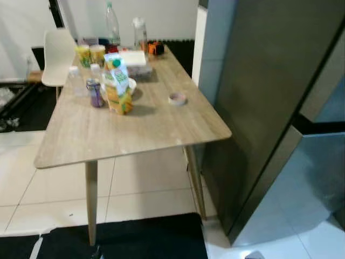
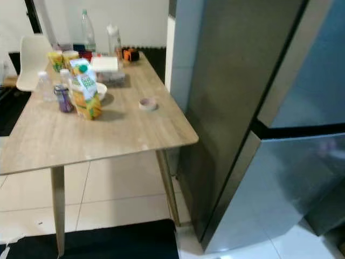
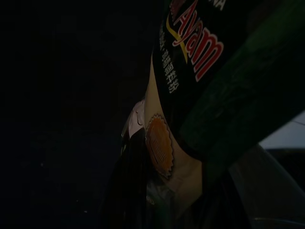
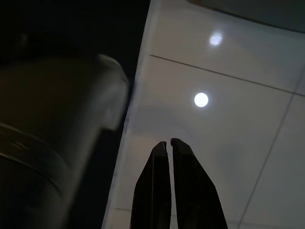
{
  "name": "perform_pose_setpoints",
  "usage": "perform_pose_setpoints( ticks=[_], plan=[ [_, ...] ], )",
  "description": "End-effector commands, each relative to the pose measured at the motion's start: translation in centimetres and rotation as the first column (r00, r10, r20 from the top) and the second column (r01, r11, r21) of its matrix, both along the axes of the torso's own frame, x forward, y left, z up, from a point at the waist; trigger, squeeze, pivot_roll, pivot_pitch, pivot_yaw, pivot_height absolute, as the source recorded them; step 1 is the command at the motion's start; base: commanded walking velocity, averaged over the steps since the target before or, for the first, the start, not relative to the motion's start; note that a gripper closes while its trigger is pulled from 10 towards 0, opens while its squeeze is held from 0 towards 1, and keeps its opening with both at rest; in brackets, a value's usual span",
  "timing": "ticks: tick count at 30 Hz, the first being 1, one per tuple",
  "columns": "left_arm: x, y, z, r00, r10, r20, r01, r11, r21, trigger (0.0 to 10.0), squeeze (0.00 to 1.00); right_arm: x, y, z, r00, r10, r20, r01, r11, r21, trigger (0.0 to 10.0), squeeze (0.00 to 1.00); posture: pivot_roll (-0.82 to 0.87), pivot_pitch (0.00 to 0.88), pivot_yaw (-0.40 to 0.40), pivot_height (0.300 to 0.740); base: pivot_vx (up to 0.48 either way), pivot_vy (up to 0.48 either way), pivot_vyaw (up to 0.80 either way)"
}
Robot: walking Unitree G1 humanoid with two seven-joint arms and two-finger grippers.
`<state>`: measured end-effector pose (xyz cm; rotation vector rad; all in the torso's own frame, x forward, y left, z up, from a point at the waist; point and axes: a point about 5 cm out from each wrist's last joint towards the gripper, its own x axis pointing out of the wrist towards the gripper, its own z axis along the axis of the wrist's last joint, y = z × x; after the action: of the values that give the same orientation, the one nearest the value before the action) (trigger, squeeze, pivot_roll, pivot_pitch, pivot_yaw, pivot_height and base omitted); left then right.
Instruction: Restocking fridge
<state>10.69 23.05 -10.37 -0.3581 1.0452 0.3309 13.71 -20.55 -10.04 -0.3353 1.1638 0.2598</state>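
In the left wrist view a dark green packet (image 3: 209,81) hangs close before the lens, printed with the word "Ayam" in red and white letters, a line of small white characters beneath it and a round gold seal lower down. The left claw grasps this packet; its fingers are lost in the dark around it.

The right claw (image 4: 169,145) is clenched, its two black fingers (image 4: 152,191) pressed together with nothing between them. It points down at a glossy white tiled floor (image 4: 228,124) that mirrors two ceiling lights; a dark rounded grey shape lies blurred beside it.

In the head views a wooden desk (image 1: 140,129) stands on pale tiles, well apart from both claws. On it a tall juice carton (image 1: 117,86) in yellow, green and white carries lettering too small to read. Just beside the carton stand a small purple can (image 1: 95,93) and a clear small bottle (image 1: 76,81). Behind them are two yellow cups (image 1: 90,54), a white box (image 1: 132,58), two tall clear bottles (image 1: 112,24) and a small orange thing (image 1: 155,48). A roll of tape (image 1: 177,98) lies alone near the desk's fridge-side edge. A white chair (image 1: 58,56) stands at the far corner.

The grey fridge (image 2: 242,108) stands just beside the desk, its doors closed, with a dark band between the upper and lower door. A black mat (image 1: 124,237) lies on the floor under the desk's near edge.
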Motion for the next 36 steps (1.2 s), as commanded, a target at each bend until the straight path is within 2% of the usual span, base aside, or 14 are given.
perform_pose_setpoints(
  ticks=[1, 13, 19, 24, 27, 28, 30, 31, 34, 35, 36],
  plan=[
    [-0.4, -0.2, -0.2, 1.0, -0.005, -0.011, 0.005, 1.0, -0.005, 10.0, 0.0, -0.6, 0.0, -0.2, 1.0, -0.008, -0.02, 0.008, 1.0, 0.004, 10.0, 0.0, -0.08, 0.0, 0.02, 0.74, 0.0, -0.48, 0.0],
    [-0.4, -0.2, -0.2, 1.0, -0.006, -0.013, 0.006, 1.0, -0.005, 10.0, 0.0, -0.3, 0.0, -0.1, 1.0, -0.01, -0.009, 0.01, 1.0, 0.007, 10.0, 0.0, -0.08, 0.0, 0.02, 0.74, 0.0, -0.48, 0.0],
    [-0.4, -0.2, -0.2, 1.0, 0.007, -0.01, -0.007, 1.0, -0.005, 10.0, 0.0, 0.4, 0.0, 0.1, 1.0, -0.009, 0.019, 0.008, 1.0, 0.007, 10.0, 0.0, -0.08, 0.0, 0.02, 0.74, 0.0, -0.056, 0.0],
    [-0.4, -0.2, -0.2, 1.0, 0.01, -0.008, -0.01, 1.0, -0.006, 10.0, 0.0, 2.9, 0.1, 1.2, 0.993, 0.039, 0.113, -0.039, 0.999, 0.001, 10.0, 0.0, -0.08, 0.0, 0.02, 0.74, 0.0, 0.0, 0.0],
    [-0.4, -0.1, -0.1, 1.0, 0.009, -0.009, -0.009, 1.0, -0.005, 10.0, 0.0, 5.3, 0.1, 2.4, 0.977, 0.053, 0.206, -0.055, 0.998, 0.004, 10.0, 0.0, -0.09, 0.0, 0.024, 0.74, 0.0, 0.0, 0.0],
    [-0.4, -0.1, -0.1, 1.0, 0.009, -0.009, -0.009, 1.0, -0.005, 10.0, 0.0, 5.3, 0.1, 2.4, 0.977, 0.053, 0.206, -0.055, 0.998, 0.004, 10.0, 0.0, -0.09, 0.0, 0.024, 0.74, 0.0, 0.0, 0.0],
    [-0.4, -0.1, -0.1, 1.0, 0.009, -0.008, -0.009, 1.0, -0.004, 10.0, 0.0, 7.2, 0.1, 3.5, 0.958, 0.06, 0.28, -0.066, 0.998, 0.01, 10.0, 0.0, -0.09, 0.0, 0.024, 0.74, 0.0, 0.0, 0.0],
    [-0.4, -0.1, -0.1, 1.0, 0.009, -0.008, -0.009, 1.0, -0.004, 10.0, 0.0, 7.2, 0.1, 3.5, 0.958, 0.06, 0.28, -0.066, 0.998, 0.01, 10.0, 0.0, -0.09, 0.0, 0.024, 0.74, 0.0, 0.0, 0.0],
    [-0.4, 0.1, -0.1, 1.0, 0.008, -0.006, -0.008, 1.0, -0.001, 10.0, 0.0, 11.0, -0.1, 6.5, 0.898, 0.087, 0.432, -0.133, 0.988, 0.078, 10.0, 0.0, -0.09, 0.0, 0.024, 0.74, 0.0, 0.0, 0.0],
    [-0.3, 0.1, -0.1, 1.0, 0.007, -0.005, -0.007, 1.0, 0.0, 10.0, 0.0, 11.8, -0.1, 7.2, 0.883, 0.1, 0.459, -0.161, 0.982, 0.098, 10.0, 0.0, -0.09, 0.0, 0.024, 0.74, 0.0, 0.0, 0.0],
    [-0.3, 0.1, -0.1, 1.0, 0.007, -0.005, -0.007, 1.0, 0.0, 10.0, 0.0, 11.8, -0.1, 7.2, 0.883, 0.1, 0.459, -0.161, 0.982, 0.098, 10.0, 0.0, -0.09, 0.0, 0.024, 0.74, 0.0, 0.0, 0.0]
  ],
)
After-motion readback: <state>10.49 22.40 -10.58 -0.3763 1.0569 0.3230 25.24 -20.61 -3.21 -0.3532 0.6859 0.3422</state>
